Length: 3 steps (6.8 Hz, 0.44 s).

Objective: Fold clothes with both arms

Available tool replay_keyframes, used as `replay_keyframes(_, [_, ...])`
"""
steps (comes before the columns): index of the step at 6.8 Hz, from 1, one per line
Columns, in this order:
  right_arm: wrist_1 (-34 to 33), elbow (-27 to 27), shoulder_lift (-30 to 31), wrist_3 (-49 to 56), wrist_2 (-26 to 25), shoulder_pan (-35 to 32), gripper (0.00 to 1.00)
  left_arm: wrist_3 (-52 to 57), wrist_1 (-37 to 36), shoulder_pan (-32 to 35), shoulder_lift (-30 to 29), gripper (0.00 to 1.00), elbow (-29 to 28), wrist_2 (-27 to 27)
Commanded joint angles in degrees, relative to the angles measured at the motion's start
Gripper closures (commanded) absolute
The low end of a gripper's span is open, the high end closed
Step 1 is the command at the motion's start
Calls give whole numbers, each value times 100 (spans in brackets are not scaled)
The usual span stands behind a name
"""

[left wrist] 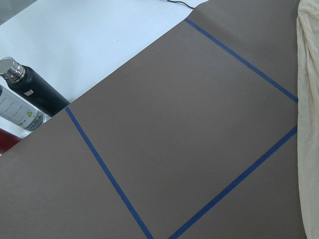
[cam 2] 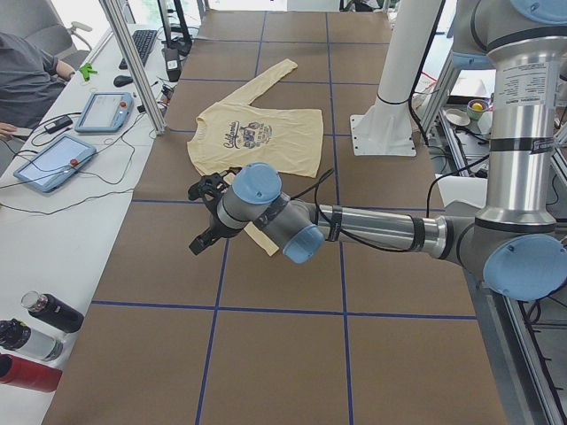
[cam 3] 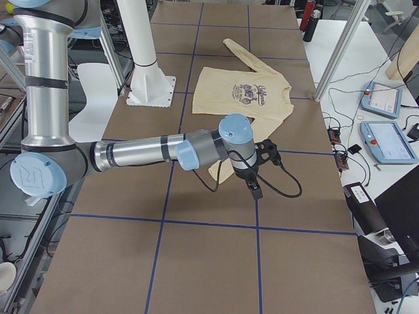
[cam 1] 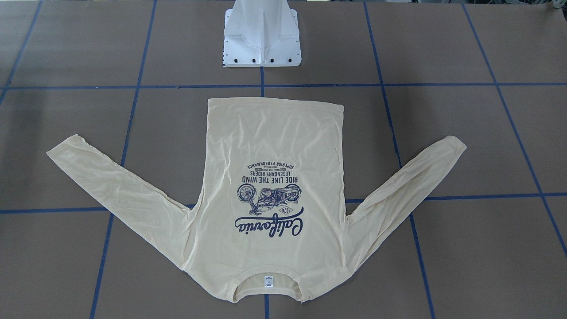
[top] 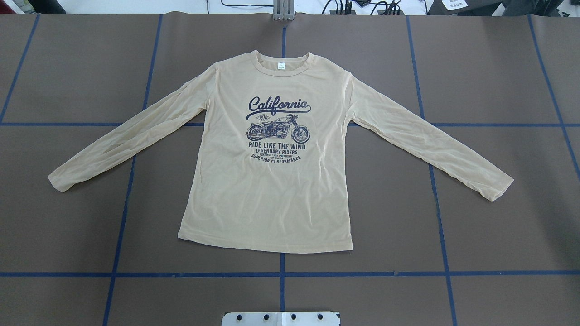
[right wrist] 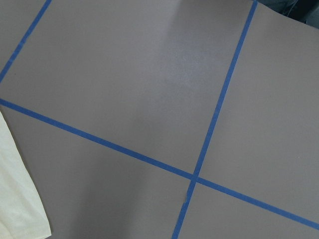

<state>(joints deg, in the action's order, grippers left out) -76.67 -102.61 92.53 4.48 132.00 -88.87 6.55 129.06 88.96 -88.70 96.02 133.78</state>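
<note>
Front-facing view: The long-sleeved T-shirt (cam 1: 274, 146) lies flat and print side up on the brown table cover (cam 1: 465, 248), which is marked by a grid of blue tape. Its hem is toward the white pedestal base (cam 1: 261, 40) and its collar and small white neck label (cam 1: 268, 281) are on the operators' side. Both sleeves spread outward and lie flat. No arm or gripper is in this view.

Overhead view: The shirt is centred across the middle tape line. The navy "California" motorcycle print (top: 278, 129) is legible and the body shows light wrinkling only. The cuffs angle back toward the robot's side.

Exterior left view: The left arm (cam 2: 390, 230) reaches out high over the table. The left gripper (cam 2: 202, 214) is above the cover near the cuff of the near sleeve. It is not touching the cloth, and its jaw spacing cannot be determined. A seated person (cam 2: 27, 75), two tablets and several bottles are at the operators' bench.

Exterior right view: The right arm (cam 3: 144, 154) mirrors this. The right gripper (cam 3: 260, 171) is by the other cuff, and its jaw spacing cannot be told.

Left wrist view: It shows the bare cover, a strip of cream sleeve at the right edge, and a black bottle (left wrist: 30, 89) beyond the table. No fingers are in view.

Right wrist view: It shows the cover, crossing tape and a corner of cream cloth at lower left. No fingers are in view.
</note>
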Motion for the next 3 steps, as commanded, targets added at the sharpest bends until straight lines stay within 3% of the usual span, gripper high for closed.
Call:
replay_keyframes(1, [240, 21, 19, -881, -24, 359, 0, -346, 546, -10, -86, 0, -101, -27])
replay_keyframes(3, [1078, 47, 203, -2232, -51, 1035, 0, -356, 621, -10, -95, 0, -163, -19])
